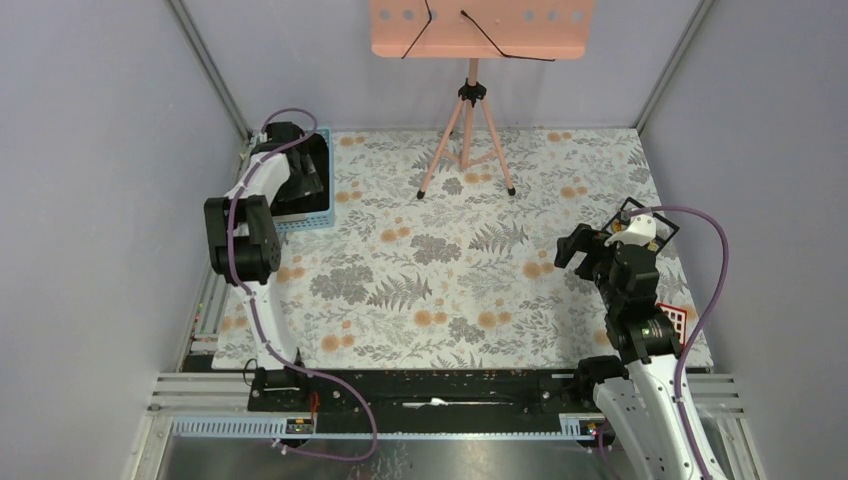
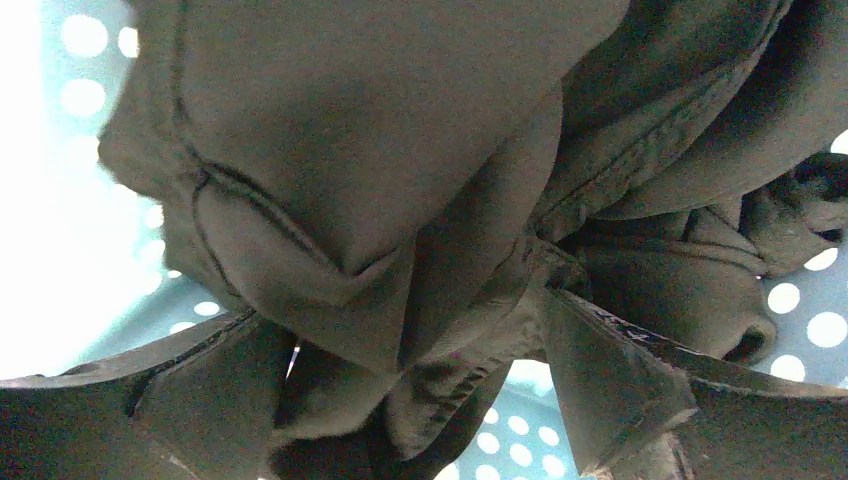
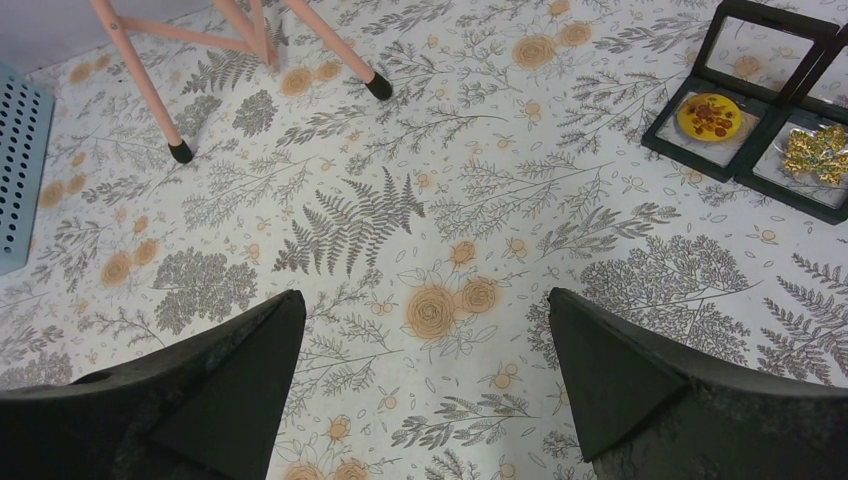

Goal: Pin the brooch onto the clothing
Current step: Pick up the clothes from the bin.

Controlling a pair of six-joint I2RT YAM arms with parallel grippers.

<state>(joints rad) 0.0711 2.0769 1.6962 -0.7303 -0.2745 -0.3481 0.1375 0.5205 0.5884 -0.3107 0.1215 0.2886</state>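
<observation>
At the bench's [image 1: 450, 290] far left, the left hand [image 2: 420, 330] reached down into a blue basket [image 1: 325, 218], fingers spread wide. The black shirt [image 2: 380, 150] lay crumpled in that basket, a fold bulging up between the fingers; whether they pressed it could not be told. A pink stand [image 1: 470, 130] stood mid-bench at the back. On the right, the right hand [image 3: 425, 305] hung above the floral cloth, spread and holding nothing. Beyond it to the right sat open black cases [image 3: 688, 160], with a round brooch [image 3: 709, 115] and a gold leaf brooch [image 3: 818, 152] inside.
</observation>
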